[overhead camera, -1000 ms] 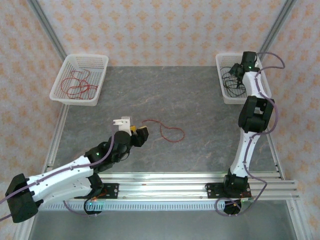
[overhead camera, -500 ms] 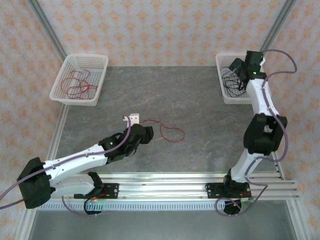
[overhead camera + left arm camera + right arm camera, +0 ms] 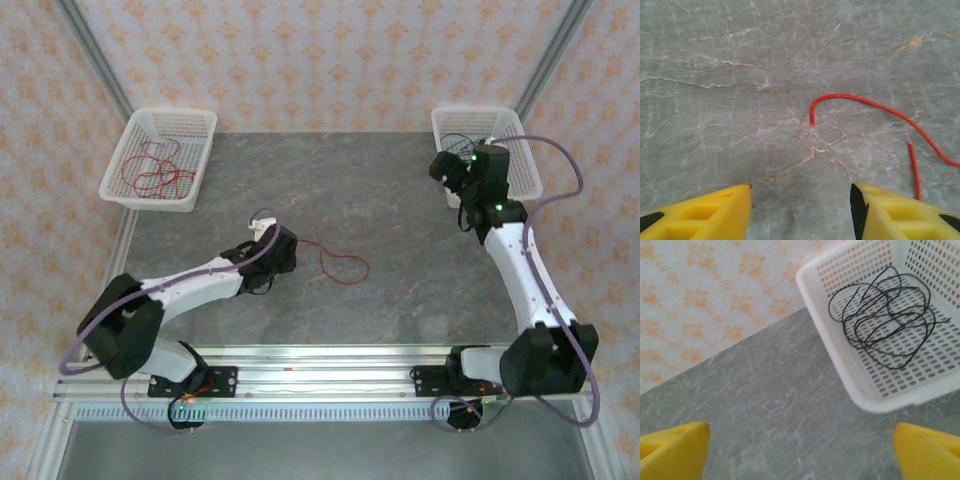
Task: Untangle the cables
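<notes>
Tip of a red cable [image 3: 840, 95] just ahead of the released, wide-spread left end effector [image 3: 801, 194].

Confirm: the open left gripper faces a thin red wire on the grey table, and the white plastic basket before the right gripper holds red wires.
Not quite: the white plastic basket holds thin black wires, not red, as the right wrist view shows. The rest stands.
</notes>
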